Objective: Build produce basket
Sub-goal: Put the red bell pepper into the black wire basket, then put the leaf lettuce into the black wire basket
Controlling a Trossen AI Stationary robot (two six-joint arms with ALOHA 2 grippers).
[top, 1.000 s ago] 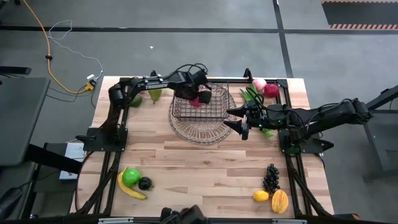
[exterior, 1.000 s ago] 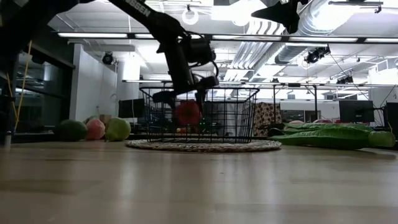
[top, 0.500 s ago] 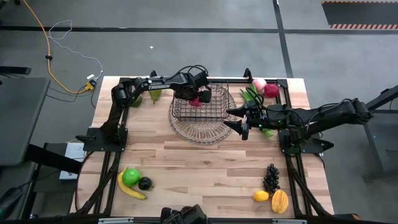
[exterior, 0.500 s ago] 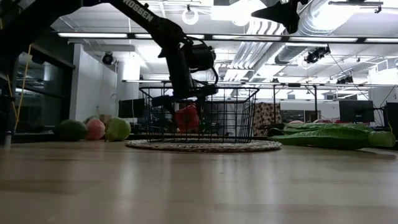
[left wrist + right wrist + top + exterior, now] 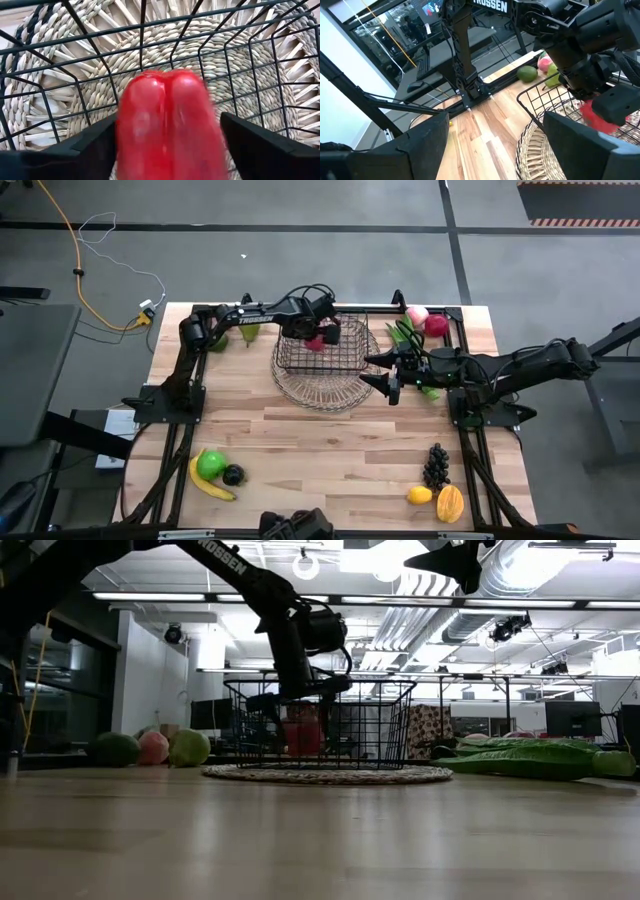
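Basket (image 5: 322, 350): dark wire, rectangular, standing on a pale round woven tray (image 5: 320, 388) in the upper centre of the table (image 5: 330, 450) in the high view. Left tool (image 5: 322, 337) is inside the basket's upper right part, its fingers (image 5: 95, 145) opening to release a red fruit (image 5: 167, 125); the low view shows the fruit (image 5: 302, 730) within the mesh, below the rim. Right tool (image 5: 385, 375) waits just right of the tray, fingers apart, holding nothing.

Other produce, high view:
- Pink peach (image 5: 416, 313), red apple (image 5: 436, 325) and green leafy bunch (image 5: 405, 337) near the table's upper right corner.
- Green fruits (image 5: 232, 335) at upper left, beside the left arm's base.
- Banana (image 5: 208, 480), green apple (image 5: 209, 464) and dark plum (image 5: 233, 475) grouped at lower left.
- Dark grapes (image 5: 436, 465), lemon (image 5: 419, 495) and mango (image 5: 450, 503) at lower right
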